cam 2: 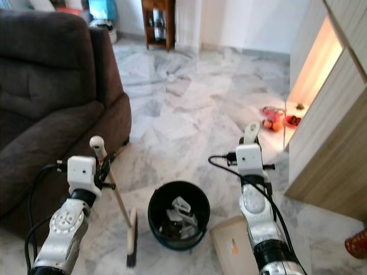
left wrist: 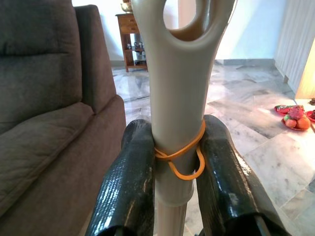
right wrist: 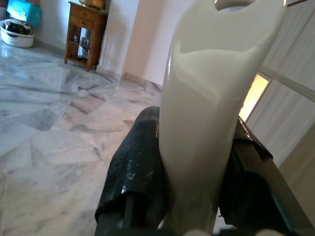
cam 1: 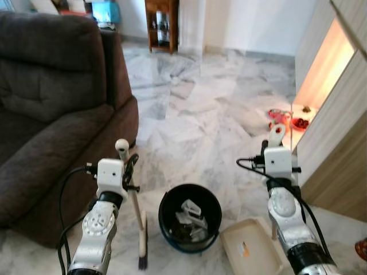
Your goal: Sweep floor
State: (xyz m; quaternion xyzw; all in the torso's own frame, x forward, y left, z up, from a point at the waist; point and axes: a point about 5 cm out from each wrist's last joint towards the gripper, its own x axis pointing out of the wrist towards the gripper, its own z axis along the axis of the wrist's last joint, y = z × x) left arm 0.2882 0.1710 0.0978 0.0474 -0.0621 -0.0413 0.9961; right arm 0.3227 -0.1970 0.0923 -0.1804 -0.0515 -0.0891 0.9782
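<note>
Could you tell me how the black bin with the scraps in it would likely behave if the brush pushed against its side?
The black bin holds only a few light scraps, so it is probably light and would slide easily on the smooth marble floor. Its wide, low shape suggests sliding rather than tipping. The brush, held upright by the left tool, looks stiff.

A dark brown fabric sofa [cam 1: 51, 103] is the landmark, its armrest facing the open grey-and-white marble floor [cam 1: 200, 109], which shines with pale reflections. Beyond the sofa's far end, a small wooden side table [cam 1: 161, 24] stands against the white wall [cam 1: 258, 23]. Behind the sofa's back lies a light blue box [cam 1: 105, 11]. Across the floor from the sofa, light wood-panelled cabinets [cam 1: 338, 132] line the room, and warm orange light glows from a gap [cam 1: 321, 74] between them, with red items [cam 1: 287, 119] at its foot.
</note>
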